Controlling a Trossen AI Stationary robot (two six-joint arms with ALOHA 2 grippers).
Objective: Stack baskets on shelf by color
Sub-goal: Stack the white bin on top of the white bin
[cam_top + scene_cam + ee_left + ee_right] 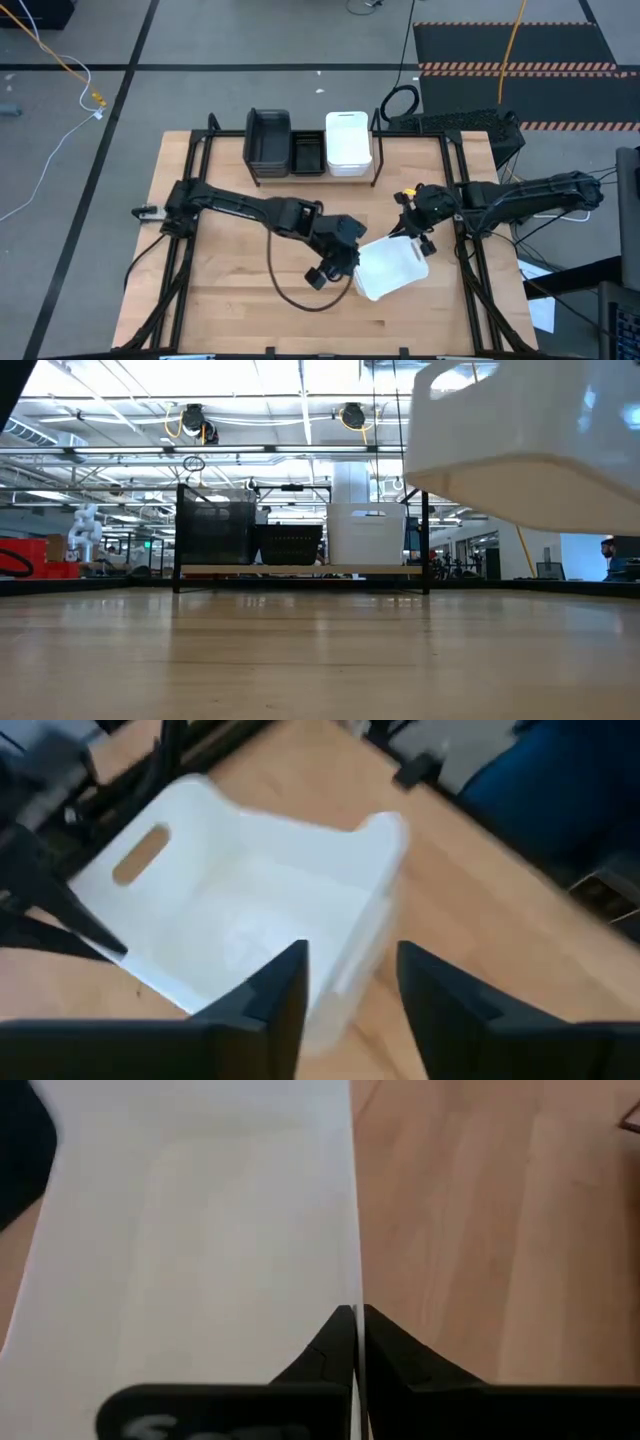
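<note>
A white basket [392, 268] is held above the wooden worktop [230, 260] near its front middle — in the low view its underside [520, 445] hangs clear of the surface, well in front of the shelf. The right gripper [418, 232] has its fingers closed on one wall of this basket; in the right wrist view the two dark fingers [335, 1342] pinch the thin white rim between them, with the basket's inside to one side and bare wood to the other. The left gripper [338, 262] sits just beside the basket's opposite end, and its fingers [275, 990] stand apart, one on either side of the near wall without pressing it; the left wrist view shows the basket's hollow interior and a slot handle [140, 855] cut in its far end. At the back of the worktop the shelf [375, 172] of thin black rods carries three baskets in a row: a dark grey basket [268, 138] at the left end, a small black mesh basket [307, 153] in the middle, and another white basket [348, 140] at the right end. In the low view these stand side by side on the shelf's light board [300, 569] — the grey one tallest, the mesh one lowest.
</note>
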